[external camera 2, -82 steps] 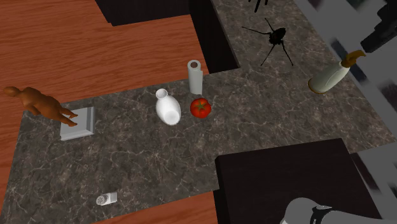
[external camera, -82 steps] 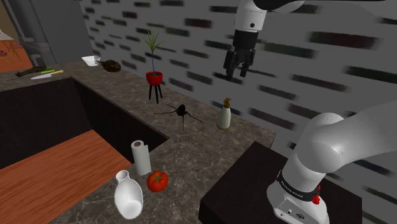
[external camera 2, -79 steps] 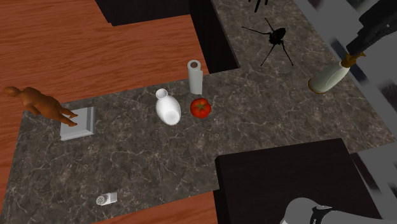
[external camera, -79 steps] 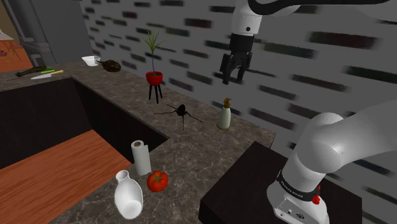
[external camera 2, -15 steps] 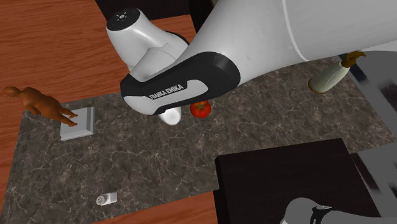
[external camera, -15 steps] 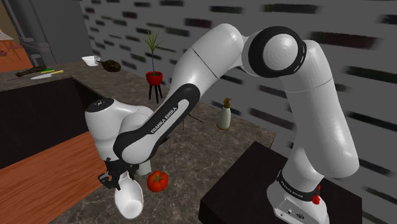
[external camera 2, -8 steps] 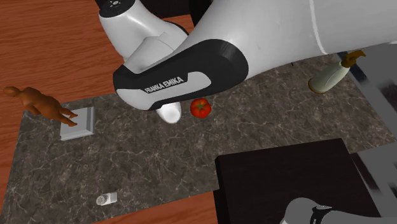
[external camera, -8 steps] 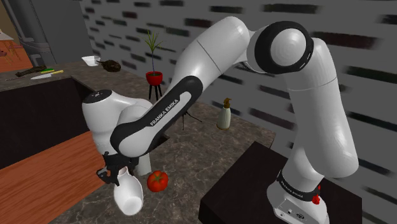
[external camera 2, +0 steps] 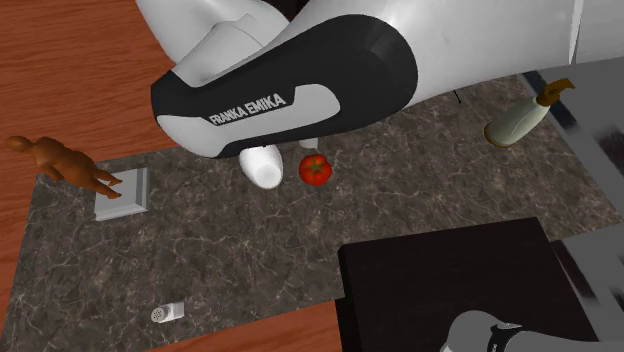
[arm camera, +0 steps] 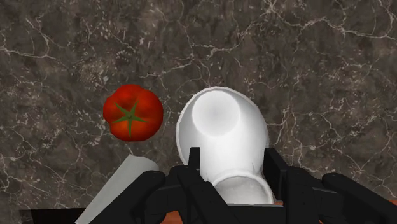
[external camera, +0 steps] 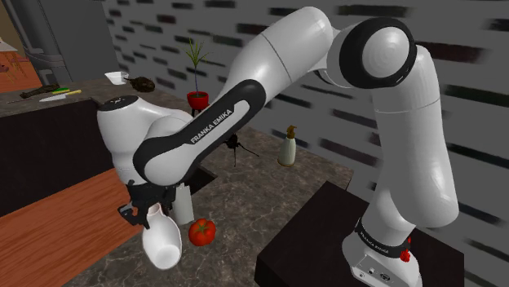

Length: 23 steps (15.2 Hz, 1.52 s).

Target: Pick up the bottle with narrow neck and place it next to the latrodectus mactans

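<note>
The white narrow-necked bottle [external camera: 162, 240] hangs just above the dark marble counter [external camera: 245, 204], beside a red tomato [external camera: 201, 231]. My black gripper [external camera: 150, 214] is shut on its neck. In the wrist view both fingers [arm camera: 194, 160] clasp the neck while the round body of the bottle [arm camera: 222, 130] hangs over the marble, with the tomato [arm camera: 132, 113] close by. The second exterior view has the bottle [external camera 2: 263, 166] poking out from under the arm. The black spider [external camera: 237, 144] stands farther back on the counter, mostly hidden behind the arm.
A paper towel roll [external camera: 184, 204] stands right behind the bottle. A soap dispenser [external camera: 287, 147] and a red potted plant [external camera: 196, 96] sit along the back wall. A wooden figure [external camera 2: 60, 160], a grey block [external camera 2: 125, 195] and a small shaker [external camera 2: 167, 313] lie toward the second exterior view's left.
Over the last second the arm has risen and carried the white bottle up off the counter, drifting slightly toward the shoulder view's left. The tomato and roll stayed put.
</note>
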### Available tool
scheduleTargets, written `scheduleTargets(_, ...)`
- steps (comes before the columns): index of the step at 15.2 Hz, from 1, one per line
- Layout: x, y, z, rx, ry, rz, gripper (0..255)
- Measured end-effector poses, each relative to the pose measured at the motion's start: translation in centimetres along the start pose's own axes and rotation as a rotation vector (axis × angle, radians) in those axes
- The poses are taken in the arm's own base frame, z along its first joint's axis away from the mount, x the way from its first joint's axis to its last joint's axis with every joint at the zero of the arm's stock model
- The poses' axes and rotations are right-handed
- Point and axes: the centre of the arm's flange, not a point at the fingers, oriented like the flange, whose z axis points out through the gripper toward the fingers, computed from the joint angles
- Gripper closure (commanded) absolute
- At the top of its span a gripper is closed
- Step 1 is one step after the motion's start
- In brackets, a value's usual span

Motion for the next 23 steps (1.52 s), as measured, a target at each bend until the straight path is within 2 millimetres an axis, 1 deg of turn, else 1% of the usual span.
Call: scheduleTargets(23,0.0,0.3,-12.1,0.0,0.0,0.0,255)
